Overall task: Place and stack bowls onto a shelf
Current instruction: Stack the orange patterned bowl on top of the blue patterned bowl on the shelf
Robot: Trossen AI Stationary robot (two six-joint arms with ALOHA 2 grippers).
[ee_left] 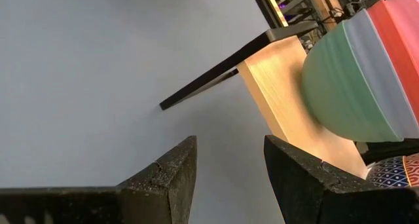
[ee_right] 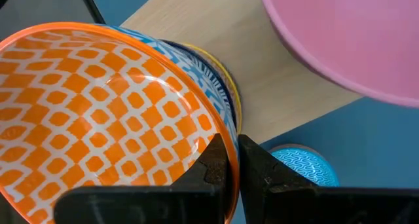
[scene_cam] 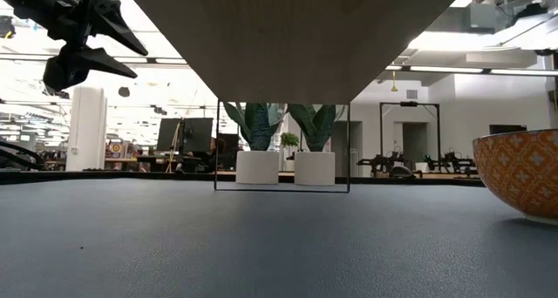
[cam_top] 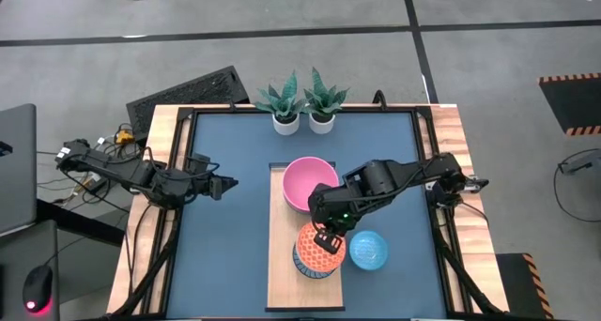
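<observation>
From above, the right gripper (cam_top: 327,240) pinches the orange bowl's (cam_top: 317,246) rim atop a stack on the shelf (cam_top: 279,265). Left wrist view: the left gripper (ee_left: 229,160) hangs spread over the table.

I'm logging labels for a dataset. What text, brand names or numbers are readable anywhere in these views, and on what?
None can be read.
Orange patterned bowl, held at its rim by the right claw: pattern only, no lettering.
Small blue bowl: swirl pattern only.
Signs in the room behind the table, low view: too small to read.
</observation>
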